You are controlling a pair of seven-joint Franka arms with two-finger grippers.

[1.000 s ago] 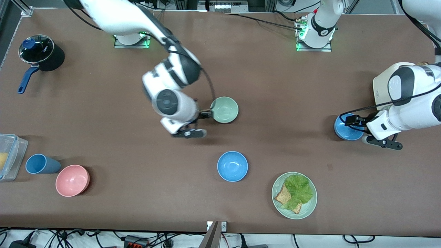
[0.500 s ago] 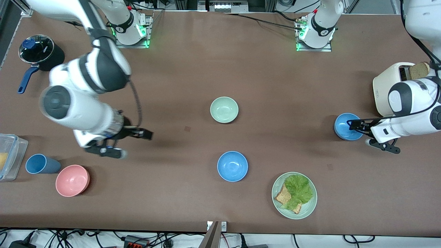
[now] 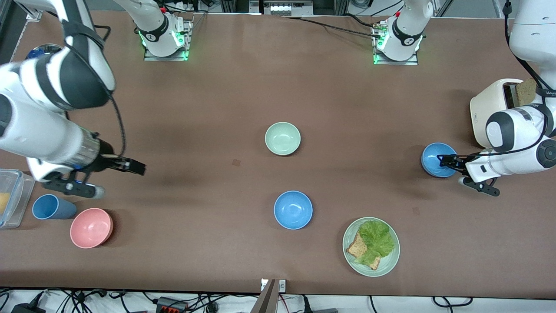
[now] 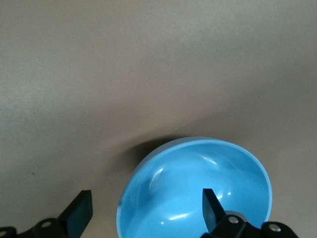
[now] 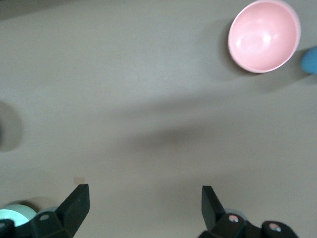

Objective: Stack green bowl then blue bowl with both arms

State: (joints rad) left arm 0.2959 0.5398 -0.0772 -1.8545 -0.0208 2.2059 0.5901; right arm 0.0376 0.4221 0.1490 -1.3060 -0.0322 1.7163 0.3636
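Bowl, glossy bright blue, sits between left claw's spread fingers.

A small pale green plastic bowl sits mid-table. A small bright blue plastic bowl lies nearer the front camera, with a flat green plate of lettuce and toast beside it. A second blue bowl sits toward the left arm's end, near a cream toaster. The left gripper straddles its rim. The right gripper hangs over bare table toward the right arm's end, near a round pink bowl and a blue cup.
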